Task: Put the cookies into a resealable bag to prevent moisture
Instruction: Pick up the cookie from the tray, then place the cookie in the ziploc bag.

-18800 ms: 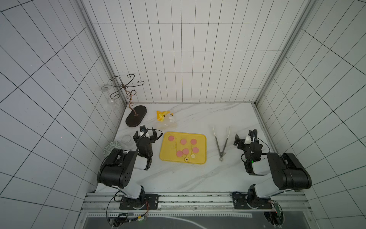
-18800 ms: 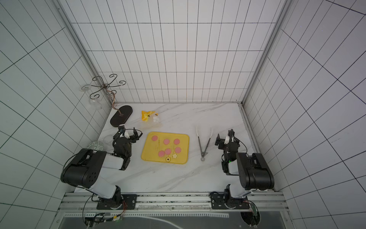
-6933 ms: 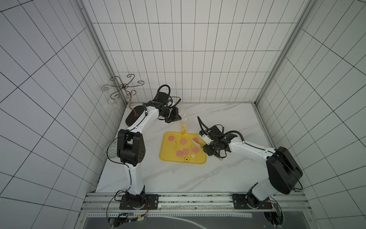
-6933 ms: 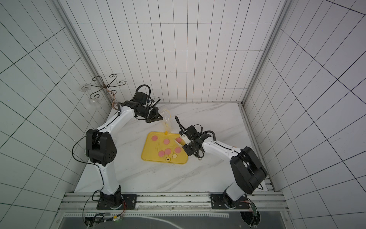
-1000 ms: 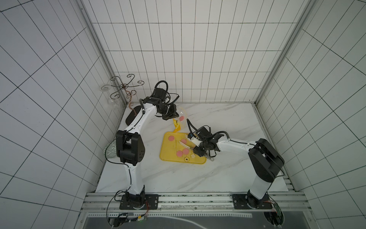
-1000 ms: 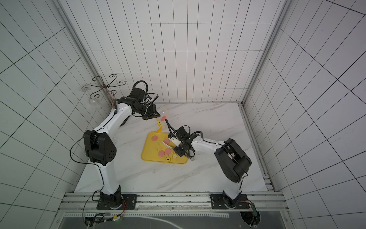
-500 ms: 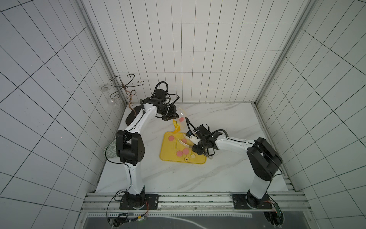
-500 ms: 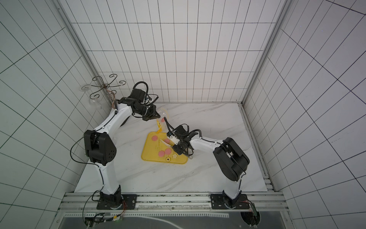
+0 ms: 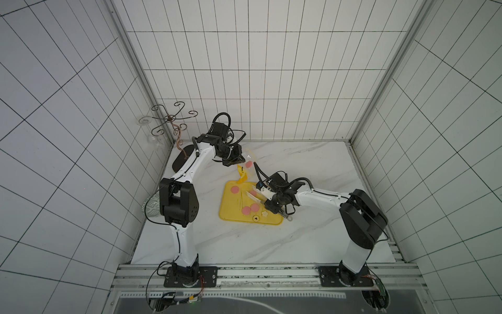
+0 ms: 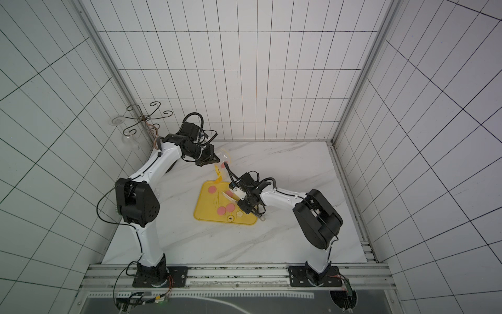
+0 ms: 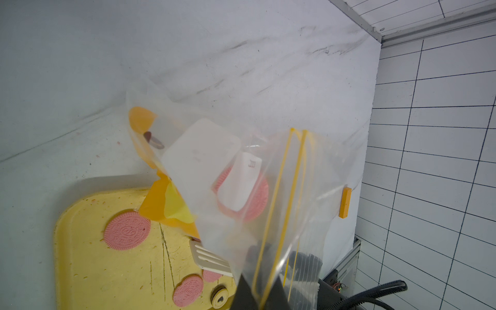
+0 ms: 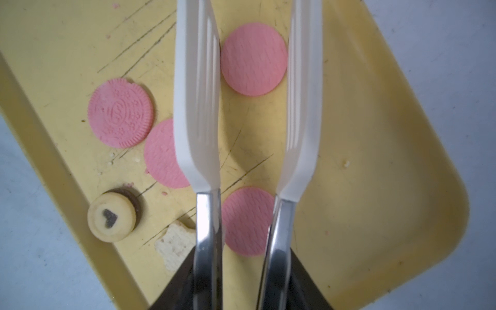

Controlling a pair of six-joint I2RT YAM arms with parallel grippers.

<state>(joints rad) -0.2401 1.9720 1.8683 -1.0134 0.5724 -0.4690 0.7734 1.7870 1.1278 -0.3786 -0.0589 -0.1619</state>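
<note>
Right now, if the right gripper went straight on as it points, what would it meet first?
The tongs in the right gripper lead: their white tips straddle a pink cookie, so they would likely strike the yellow tray either side of it first, though depth is unclear.

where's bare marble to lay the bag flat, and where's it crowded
Free: counter between tray and front rail; also between right arm and back wall. Crowded: tray, with cookies and tongs; far-left corner around the wire stand.
</note>
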